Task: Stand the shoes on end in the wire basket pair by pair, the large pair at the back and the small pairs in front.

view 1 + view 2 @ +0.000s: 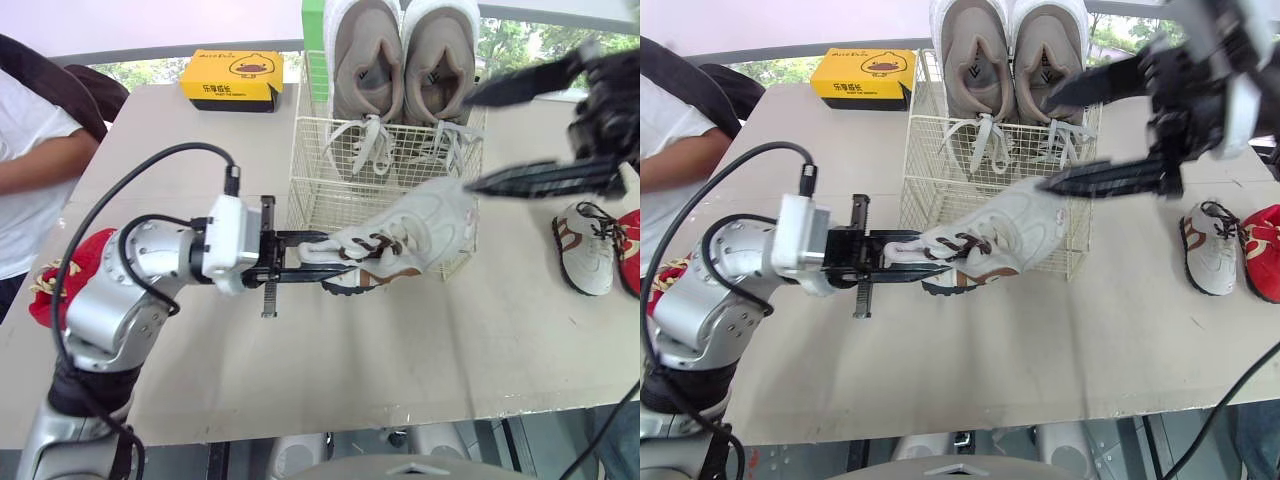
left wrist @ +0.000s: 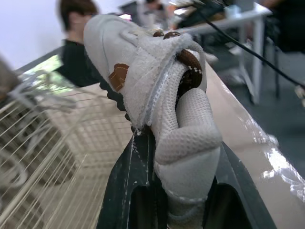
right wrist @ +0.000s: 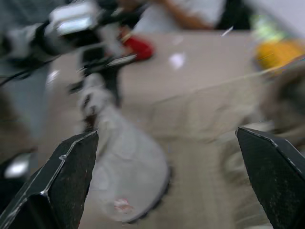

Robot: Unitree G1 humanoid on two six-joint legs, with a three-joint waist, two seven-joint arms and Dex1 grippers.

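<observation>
Here, a beige worktop [image 1: 400, 350] seen from above, with a white wire basket [image 1: 310, 170] at its far middle. At the back of the basket, the large pair [image 1: 375, 50] of grey-beige trainers, stood on end side by side, heels up, toes down, pale laces dangling inside the mesh.

Left claw [image 1: 335, 256] stretched in from the left, well above the worktop, clenched on the heel end of a small white shoe [image 1: 420, 225] with brown trim and brown laces. Shoe tipped onto its side, toe pointing at the basket and held in the air in front of the front wall at about rim height, not inside the wire. Hard to tell whether toe and mesh touch. From the left wrist, the padded heel collar squeezed between the two black fingers [image 2: 125, 191], basket mesh just beside.

Right claw [image 1: 470, 142] hanging over the basket's right front corner, released, its two long black fingers spread wide: one level with the large pair, the other just above the toe of the held shoe.

Further right, well apart from the basket, a second small white shoe [image 1: 583, 250], sole down, brown-trimmed, and just beside it a red shoe [image 1: 630, 250]. By the left arm, a red object [image 1: 60, 275], partly hidden. At the far left, a yellow box [image 1: 232, 78] with a cartoon duck. Beside the worktop's left edge, a person [image 1: 30, 170] in a white top.
</observation>
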